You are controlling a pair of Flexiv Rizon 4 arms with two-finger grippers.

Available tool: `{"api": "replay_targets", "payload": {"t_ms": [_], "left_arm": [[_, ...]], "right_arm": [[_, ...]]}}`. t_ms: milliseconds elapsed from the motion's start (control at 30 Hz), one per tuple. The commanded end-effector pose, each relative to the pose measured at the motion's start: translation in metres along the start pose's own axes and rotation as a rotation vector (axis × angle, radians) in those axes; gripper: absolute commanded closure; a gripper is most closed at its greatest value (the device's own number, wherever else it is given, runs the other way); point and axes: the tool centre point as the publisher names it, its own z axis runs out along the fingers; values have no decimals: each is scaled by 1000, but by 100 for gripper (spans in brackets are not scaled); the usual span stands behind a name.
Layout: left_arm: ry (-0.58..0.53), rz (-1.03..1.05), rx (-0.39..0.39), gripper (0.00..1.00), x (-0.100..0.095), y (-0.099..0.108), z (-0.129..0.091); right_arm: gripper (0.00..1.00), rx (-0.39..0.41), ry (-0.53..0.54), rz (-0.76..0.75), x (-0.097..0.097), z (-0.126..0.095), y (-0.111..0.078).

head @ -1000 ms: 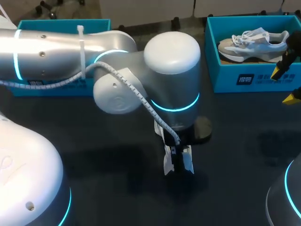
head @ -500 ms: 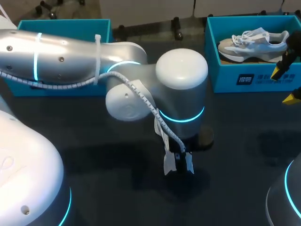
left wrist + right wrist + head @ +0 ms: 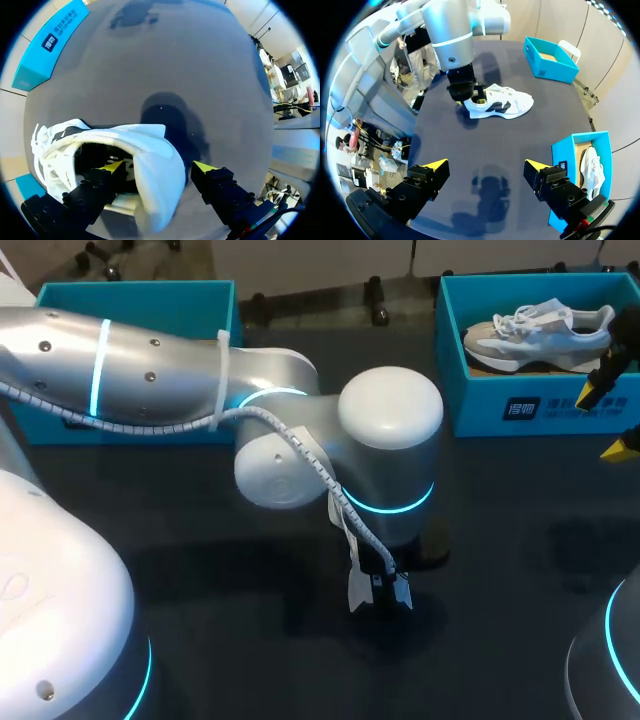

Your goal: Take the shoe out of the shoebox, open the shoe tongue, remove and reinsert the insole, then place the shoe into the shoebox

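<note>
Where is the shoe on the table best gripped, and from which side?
The heel collar, from above. The shoe stands upright on its sole with its opening upward, so one finger fits inside and one behind the heel, the way the open left gripper straddles it.

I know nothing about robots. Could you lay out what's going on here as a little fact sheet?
Loose shoe: white sneaker, standing on its sole on the table
Left gripper: open, straddling the sneaker's heel, one finger inside
Right gripper: open, holding nothing, above the table
Second shoe: inside the blue shoebox
Other shoebox: open, no shoe visible inside
</note>
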Motion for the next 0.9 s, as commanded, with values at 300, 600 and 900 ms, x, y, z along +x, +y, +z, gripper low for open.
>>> {"api": "replay_targets", "payload": {"t_ms": [300, 600, 900], "left_arm": [[0, 6, -22, 53, 2, -4, 10], [35, 24, -48, 74, 12, 6, 12], [65, 50, -64, 100, 16, 12, 9]], "right_arm": [[0, 3, 2, 1, -1, 1, 0], [0, 3, 2, 1, -1, 1, 0], [0, 3, 2, 1, -1, 1, 0]]}}
